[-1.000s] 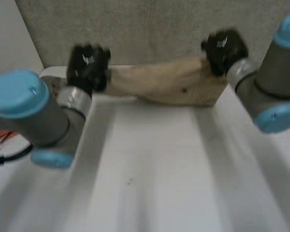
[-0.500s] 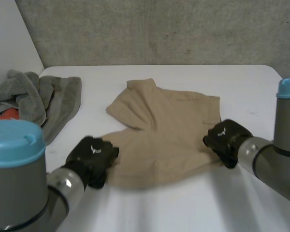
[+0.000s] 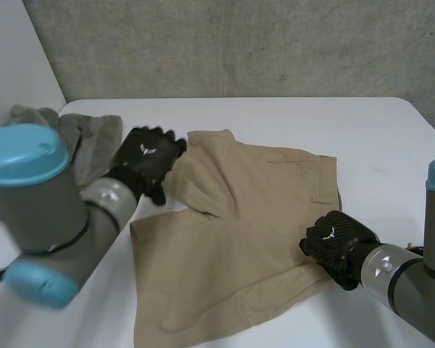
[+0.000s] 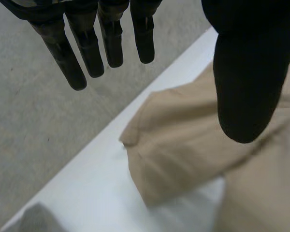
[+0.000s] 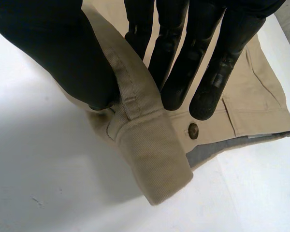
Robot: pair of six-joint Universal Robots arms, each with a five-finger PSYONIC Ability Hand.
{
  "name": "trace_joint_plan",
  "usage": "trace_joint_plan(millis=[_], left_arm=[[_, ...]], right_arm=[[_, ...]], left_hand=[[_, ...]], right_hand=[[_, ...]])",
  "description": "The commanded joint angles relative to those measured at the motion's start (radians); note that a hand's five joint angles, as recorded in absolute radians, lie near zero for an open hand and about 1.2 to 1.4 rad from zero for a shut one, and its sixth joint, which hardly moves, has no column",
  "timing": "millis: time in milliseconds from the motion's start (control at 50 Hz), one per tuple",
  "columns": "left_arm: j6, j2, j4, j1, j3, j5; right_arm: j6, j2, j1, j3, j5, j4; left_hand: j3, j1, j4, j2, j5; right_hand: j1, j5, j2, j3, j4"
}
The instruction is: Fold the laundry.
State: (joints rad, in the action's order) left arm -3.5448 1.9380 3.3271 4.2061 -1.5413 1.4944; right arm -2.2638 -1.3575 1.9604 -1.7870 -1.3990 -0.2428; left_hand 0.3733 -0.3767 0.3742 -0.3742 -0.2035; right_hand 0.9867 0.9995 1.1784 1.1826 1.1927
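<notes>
Right wrist view: by the right edge of the tabletop (image 3: 391, 145), the tan shorts (image 5: 154, 154) are being pinched at the waistband by the right hand (image 5: 48, 48), thumb against fingers. Beyond, the left hand (image 4: 241, 72) is being held, fingers spread, over a leg hem; grey towels (image 3: 94, 138) are lying at the far left corner.

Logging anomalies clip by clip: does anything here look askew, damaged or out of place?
Nothing looks damaged. The shorts lie skewed and rumpled, with one leg creased over near the open left hand. The right hand pinches the waistband end, lifting it off the table. A grey cloth sits bunched at the table's left edge.
</notes>
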Motion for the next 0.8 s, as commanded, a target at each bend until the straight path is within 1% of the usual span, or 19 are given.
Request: trace_joint_plan(millis=[20, 80, 140, 160, 240, 320, 360, 380, 440, 460, 480, 520, 540, 580, 600, 680, 800], left_arm=[[-0.005, 0.274, 0.003, 0.054, 0.251, -0.105], [-0.023, 0.364, -0.001, 0.080, 0.338, -0.109], [-0.054, 0.420, -0.001, 0.083, 0.385, -0.111], [-0.080, 0.447, -0.001, 0.084, 0.411, -0.109], [-0.131, 0.504, -0.003, 0.084, 0.443, -0.106], [-0.143, 0.529, -0.001, 0.086, 0.451, -0.105], [-0.143, 0.532, 0.000, 0.086, 0.454, -0.103], [-0.141, 0.533, 0.002, 0.086, 0.455, -0.100], [-0.143, 0.532, 0.003, 0.086, 0.455, -0.095], [-0.144, 0.530, 0.003, 0.086, 0.455, -0.089], [-0.146, 0.527, 0.005, 0.086, 0.454, -0.083], [-0.147, 0.521, 0.006, 0.086, 0.449, -0.060], [-0.151, 0.513, 0.006, 0.086, 0.445, -0.018], [-0.160, 0.509, 0.005, 0.086, 0.443, 0.033], [-0.175, 0.501, 0.002, 0.086, 0.438, 0.082], [-0.215, 0.475, 0.000, 0.084, 0.408, 0.153], [-0.238, 0.430, 0.009, 0.077, 0.345, 0.170]], right_arm=[[-0.020, 0.003, -0.002, -0.015, -0.001, 0.022], [-0.031, 0.003, -0.003, -0.025, -0.001, 0.037], [-0.036, 0.003, -0.003, -0.035, 0.000, 0.046], [-0.036, 0.004, -0.005, -0.037, 0.000, 0.050], [-0.036, 0.005, -0.008, -0.048, 0.000, 0.062], [-0.036, 0.005, -0.008, -0.049, 0.000, 0.073], [-0.036, 0.006, -0.009, -0.049, 0.000, 0.080], [-0.036, 0.008, -0.009, -0.048, 0.000, 0.082], [-0.036, 0.012, -0.011, -0.048, -0.001, 0.088], [-0.036, 0.014, -0.011, -0.048, -0.001, 0.088], [-0.036, 0.014, -0.011, -0.048, -0.001, 0.089], [-0.036, 0.015, -0.011, -0.048, -0.001, 0.091], [-0.036, 0.015, -0.011, -0.048, -0.001, 0.094], [-0.037, 0.014, -0.012, -0.046, -0.003, 0.099], [-0.037, 0.014, -0.012, -0.046, -0.003, 0.102], [-0.037, 0.014, -0.011, -0.042, -0.005, 0.105], [-0.039, 0.017, -0.008, -0.038, -0.003, 0.106]], left_hand=[[0.175, -0.171, 0.174, -0.174, -0.170], [0.219, -0.215, 0.218, -0.218, -0.214], [0.234, -0.230, 0.233, -0.233, -0.229], [0.248, -0.245, 0.247, -0.247, -0.243], [0.318, -0.315, 0.318, -0.318, -0.314], [0.339, -0.336, 0.338, -0.338, -0.334], [0.433, -0.430, 0.432, -0.432, -0.428], [0.567, -0.564, 0.566, -0.566, -0.562], [0.779, -0.776, 0.778, -0.778, -0.774], [0.960, -0.956, 0.959, -0.959, -0.955], [1.022, -1.019, 1.021, -1.021, -1.018], [1.023, -1.020, 1.022, -1.022, -1.018], [1.023, -1.020, 1.022, -1.022, -1.018], [1.023, -1.020, 1.022, -1.022, -1.018], [1.023, -1.020, 1.022, -1.022, -1.018], [1.023, -1.020, 1.022, -1.022, -1.018], [1.023, -1.020, 1.022, -1.022, -1.018]], right_hand=[[0.410, 0.222, 0.218, 0.214, 0.204], [0.410, 0.222, 0.218, 0.214, 0.204], [0.410, 0.222, 0.218, 0.214, 0.204], [0.410, 0.222, 0.218, 0.214, 0.204], [0.410, 0.222, 0.218, 0.214, 0.204], [0.410, 0.222, 0.218, 0.214, 0.204], [0.410, 0.222, 0.218, 0.214, 0.204], [0.410, 0.222, 0.218, 0.214, 0.204], [0.410, 0.222, 0.218, 0.214, 0.204], [0.410, 0.222, 0.218, 0.214, 0.204], [0.410, 0.222, 0.218, 0.214, 0.204], [0.410, 0.222, 0.218, 0.214, 0.204], [0.410, 0.222, 0.218, 0.214, 0.204], [0.410, 0.222, 0.218, 0.214, 0.204], [0.410, 0.222, 0.218, 0.214, 0.204], [0.410, 0.222, 0.218, 0.214, 0.204], [0.410, 0.222, 0.218, 0.214, 0.204]])
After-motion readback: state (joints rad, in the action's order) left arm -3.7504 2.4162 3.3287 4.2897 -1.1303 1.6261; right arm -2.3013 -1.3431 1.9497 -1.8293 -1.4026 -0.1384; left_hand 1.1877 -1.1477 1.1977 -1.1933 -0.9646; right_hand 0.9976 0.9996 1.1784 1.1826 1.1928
